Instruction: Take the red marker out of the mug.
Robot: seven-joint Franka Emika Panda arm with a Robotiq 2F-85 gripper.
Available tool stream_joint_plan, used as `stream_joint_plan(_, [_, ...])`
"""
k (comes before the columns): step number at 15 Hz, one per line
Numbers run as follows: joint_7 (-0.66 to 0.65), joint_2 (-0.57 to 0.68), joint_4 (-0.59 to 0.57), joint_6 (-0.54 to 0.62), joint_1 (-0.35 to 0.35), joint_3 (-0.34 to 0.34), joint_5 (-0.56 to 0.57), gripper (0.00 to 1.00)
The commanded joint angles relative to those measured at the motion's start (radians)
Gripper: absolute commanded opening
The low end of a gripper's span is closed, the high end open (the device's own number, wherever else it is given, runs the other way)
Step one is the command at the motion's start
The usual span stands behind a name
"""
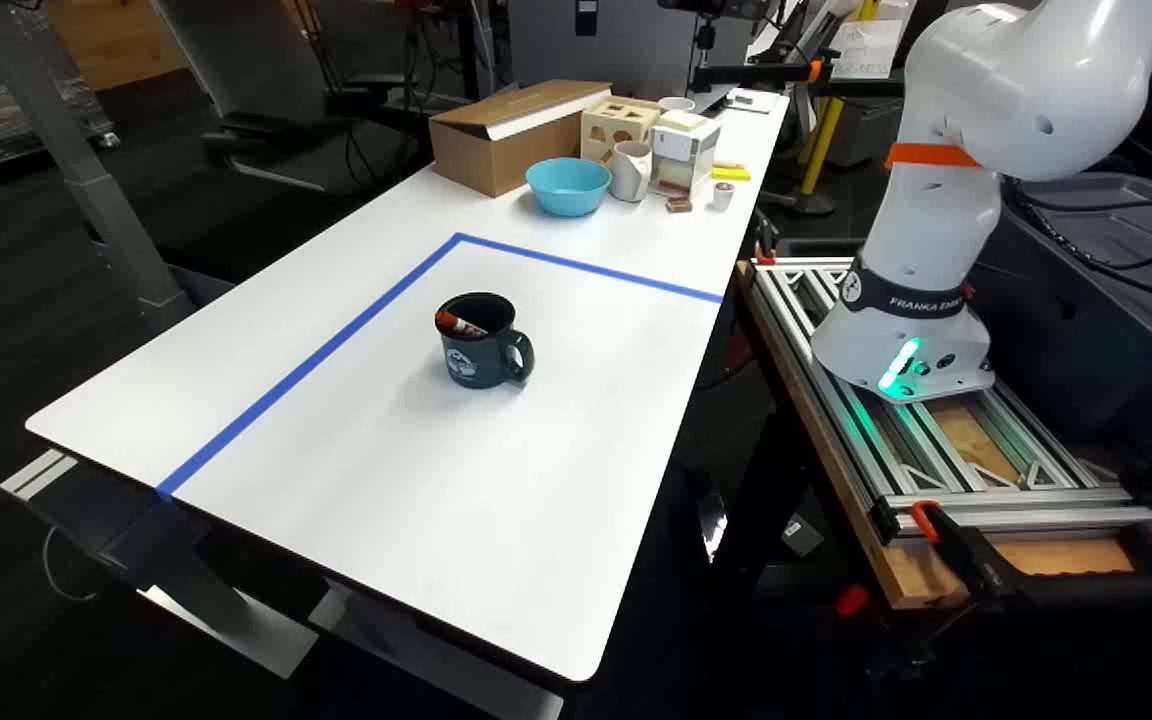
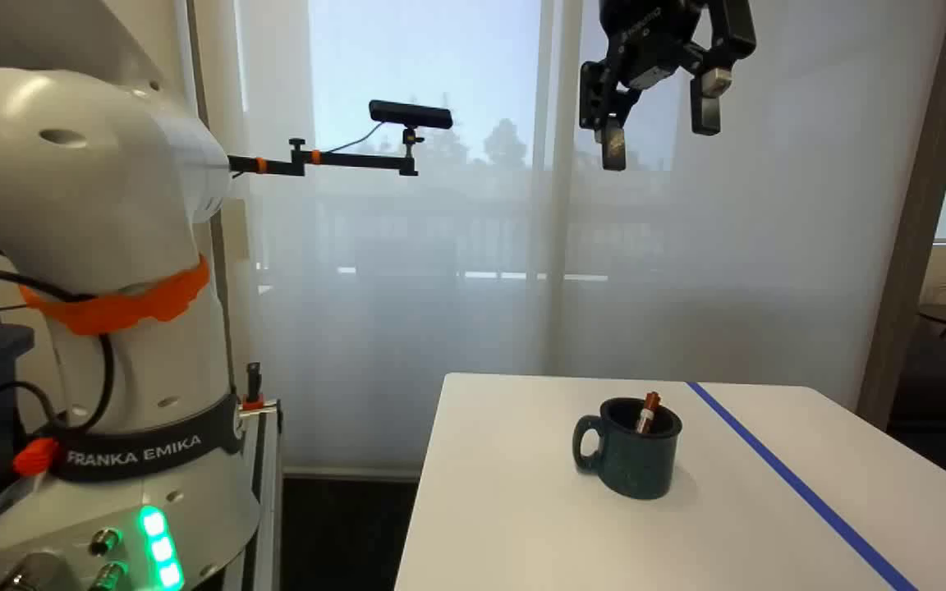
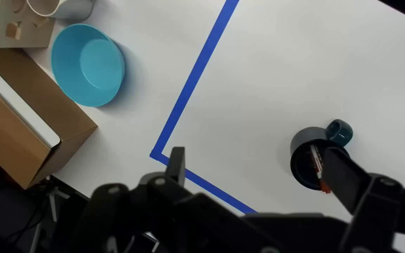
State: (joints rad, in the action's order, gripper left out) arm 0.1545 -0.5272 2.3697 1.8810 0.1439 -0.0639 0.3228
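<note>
The dark mug (image 1: 476,368) stands upright on the white table inside the blue tape lines; it shows in an exterior view (image 2: 636,464) and in the wrist view (image 3: 307,136). The red marker (image 1: 460,324) leans inside the mug, its red-brown end resting at the rim. In an exterior view, the marker's end (image 2: 649,410) sticks up a little above the rim. My gripper (image 2: 659,139) is open and empty, high above the table and mug. In the wrist view, my gripper (image 3: 255,154) has its fingers wide apart, and one finger covers part of the mug and marker.
Beyond the tape (image 1: 306,365) are a light blue bowl (image 1: 568,190), a cardboard box (image 1: 481,155), a wooden shape block (image 1: 620,125), a pale mug (image 1: 630,172) and small items. The bowl (image 3: 86,66) and box (image 3: 30,105) also show in the wrist view.
</note>
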Motion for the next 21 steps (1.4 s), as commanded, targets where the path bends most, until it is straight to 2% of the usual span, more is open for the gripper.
stream_joint_plan(1, [-0.006, 0.0, -0.004, -0.005, -0.017, -0.014, 0.007, 1.0])
stream_joint_plan(10, [-0.019, 0.013, -0.001, 0.019, -0.022, -0.016, -0.008, 1.0])
stream_joint_plan(15, [-0.181, 0.158, 0.012, 0.152, -0.046, 0.015, -0.068, 1.0])
stream_joint_plan(19, [-0.254, 0.303, -0.009, 0.261, -0.074, 0.037, -0.125, 1.0])
stream_joint_plan(21, [-0.234, 0.377, -0.025, 0.311, -0.091, 0.035, -0.18, 1.0])
